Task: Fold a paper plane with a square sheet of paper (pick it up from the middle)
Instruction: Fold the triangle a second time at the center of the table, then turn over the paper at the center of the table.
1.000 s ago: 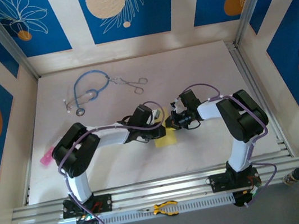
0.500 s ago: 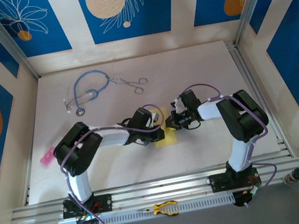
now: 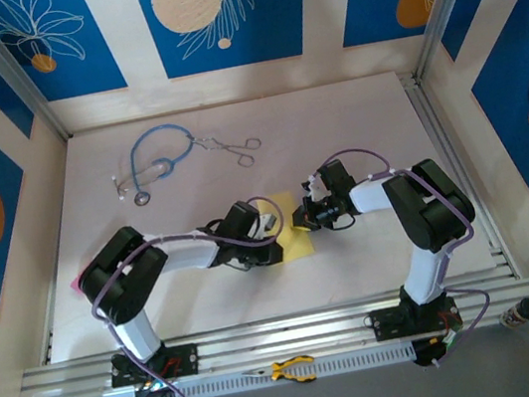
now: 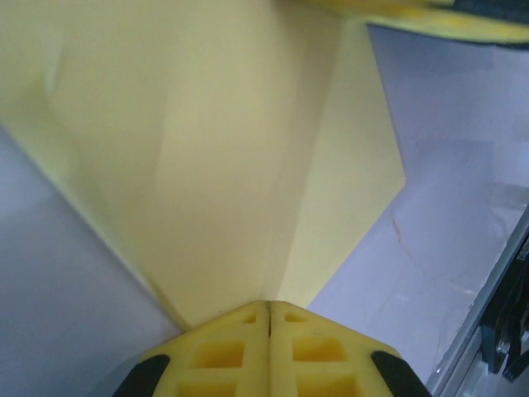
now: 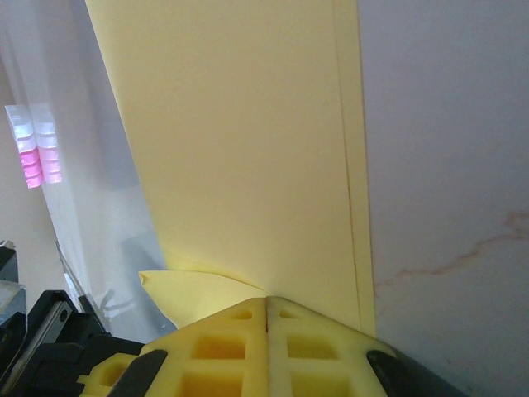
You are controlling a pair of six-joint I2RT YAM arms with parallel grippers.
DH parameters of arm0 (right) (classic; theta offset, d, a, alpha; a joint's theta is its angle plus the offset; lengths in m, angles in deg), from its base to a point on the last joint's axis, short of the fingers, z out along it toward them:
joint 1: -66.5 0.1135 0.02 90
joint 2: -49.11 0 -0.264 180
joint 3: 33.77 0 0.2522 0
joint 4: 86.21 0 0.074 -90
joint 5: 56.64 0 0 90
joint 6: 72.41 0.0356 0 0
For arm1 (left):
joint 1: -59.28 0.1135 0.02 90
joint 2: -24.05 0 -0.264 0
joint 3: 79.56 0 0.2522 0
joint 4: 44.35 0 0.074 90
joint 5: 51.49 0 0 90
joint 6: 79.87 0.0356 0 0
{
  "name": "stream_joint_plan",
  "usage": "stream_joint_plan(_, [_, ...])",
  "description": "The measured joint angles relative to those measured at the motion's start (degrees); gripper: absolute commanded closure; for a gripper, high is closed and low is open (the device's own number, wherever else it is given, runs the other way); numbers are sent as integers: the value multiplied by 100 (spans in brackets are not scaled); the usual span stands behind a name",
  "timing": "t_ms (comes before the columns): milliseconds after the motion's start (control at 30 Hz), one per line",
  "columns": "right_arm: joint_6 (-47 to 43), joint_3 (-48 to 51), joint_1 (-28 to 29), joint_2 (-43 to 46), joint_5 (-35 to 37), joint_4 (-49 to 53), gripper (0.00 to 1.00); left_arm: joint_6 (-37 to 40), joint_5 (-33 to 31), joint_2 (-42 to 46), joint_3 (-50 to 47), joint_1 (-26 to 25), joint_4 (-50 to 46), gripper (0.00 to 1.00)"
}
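2 sets of jaws were shut: the left gripper (image 4: pixel 269 308) and right gripper (image 5: pixel 269 303) each pinched the square sheet of paper (image 3: pixel 295 245), mid-table (image 3: pixel 353 124). Folding looked half done. Next, probably, press 1 crease flat.

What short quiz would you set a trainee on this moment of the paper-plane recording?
1. True or false: the left gripper is shut on the yellow paper.
2. What lies beside the blue stethoscope at the far left of the table? A) forceps B) a cup C) a book
3. How many grippers are pinching the yellow paper?

Key: 1 true. 2 A. 3 two: the right gripper is shut on it as well.
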Motion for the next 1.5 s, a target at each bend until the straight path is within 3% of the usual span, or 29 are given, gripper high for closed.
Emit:
stream_joint_plan(200, [0,-2,2,0,0,0,100,70,63,374,-142,13,-492,97])
stream_joint_plan(400, [0,-2,7,0,4,7,100,-39,61,748,-44,262,-297,96])
stream_joint_plan(667, [-2,-13,11,0,15,33,100,-79,-105,26,844,529,-273,100])
stream_joint_plan(867, [-2,-70,11,7,20,151,100,-22,-315,-457,938,553,-413,100])
stream_joint_plan(1100, [2,-286,20,522,153,979,86,55,-387,-494,815,562,-372,100])
stream_joint_plan(1300, [162,-256,42,1502,372,1766,62,48,-389,-367,560,557,-101,100])
stream_joint_plan(1500, [439,184,236,1711,435,2035,59,28,-391,-251,431,546,-107,100])
